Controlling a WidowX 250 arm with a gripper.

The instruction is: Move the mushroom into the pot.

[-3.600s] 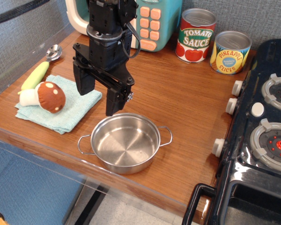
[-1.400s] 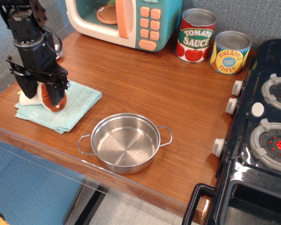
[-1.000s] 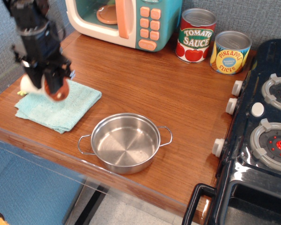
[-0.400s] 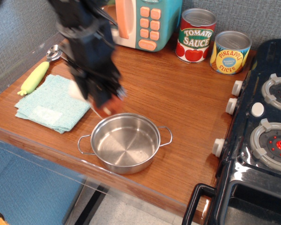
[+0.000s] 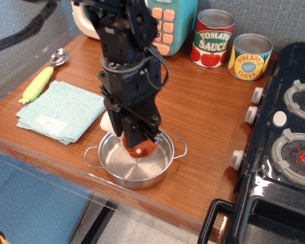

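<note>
The black gripper (image 5: 133,138) hangs over the steel pot (image 5: 123,170), shut on the mushroom. The mushroom's reddish-brown cap (image 5: 141,149) pokes out below the fingers, at about the height of the pot's rim. Its cream stem (image 5: 108,123) shows left of the gripper, over the pot's rim. The pot stands near the counter's front edge, with one wire handle at the left and one at the right. I cannot tell whether the cap touches the pot's bottom.
A light blue cloth (image 5: 58,110) lies left of the pot, with a yellow-green-handled spoon (image 5: 58,56) beyond it. A toy microwave (image 5: 165,23) and two cans (image 5: 213,38) stand at the back. A black stove (image 5: 284,137) fills the right.
The gripper closed on the mushroom on the cloth, lifted it, and carried it right and forward. It now holds the mushroom low over the pot. The cloth is bare.
</note>
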